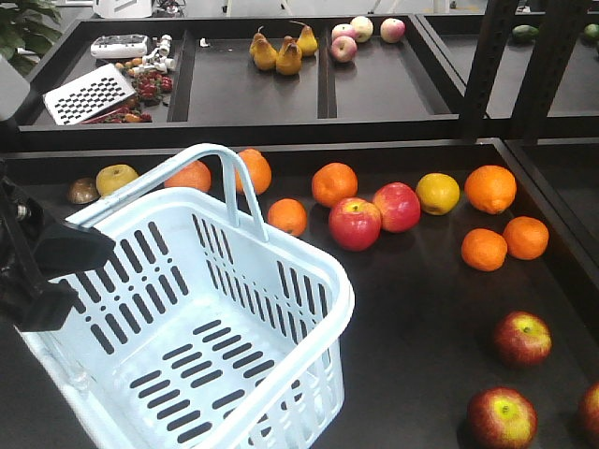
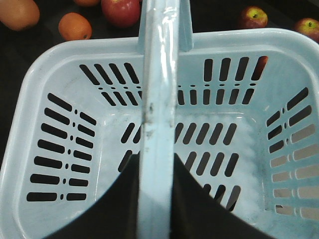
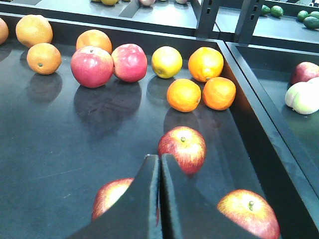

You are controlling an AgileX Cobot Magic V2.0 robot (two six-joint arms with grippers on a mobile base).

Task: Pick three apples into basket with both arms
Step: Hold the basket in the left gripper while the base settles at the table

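The pale blue basket (image 1: pixel 309 271) is empty and stands at the front left. My left gripper (image 2: pixel 157 174) is shut on its hoop handle (image 2: pixel 158 89); it shows as black claws at the left edge in the front view (image 1: pixel 61 253). Three dark red apples lie at the front right (image 1: pixel 522 338) (image 1: pixel 502 417) (image 1: pixel 591 412). In the right wrist view my right gripper (image 3: pixel 159 158) is shut and empty, hovering among them: one apple (image 3: pixel 182 148) just beyond the tips, one (image 3: pixel 112 196) partly hidden at the left, one (image 3: pixel 248 211) at the right.
Two brighter pink-red apples (image 1: pixel 355 224) (image 1: pixel 397 207), several oranges (image 1: pixel 489 188) and a yellow fruit (image 1: pixel 438 193) lie mid-table. A raised tray wall (image 3: pixel 259 129) runs along the right. Pears (image 1: pixel 281 51), pale apples and a grater (image 1: pixel 89 94) sit in the back trays.
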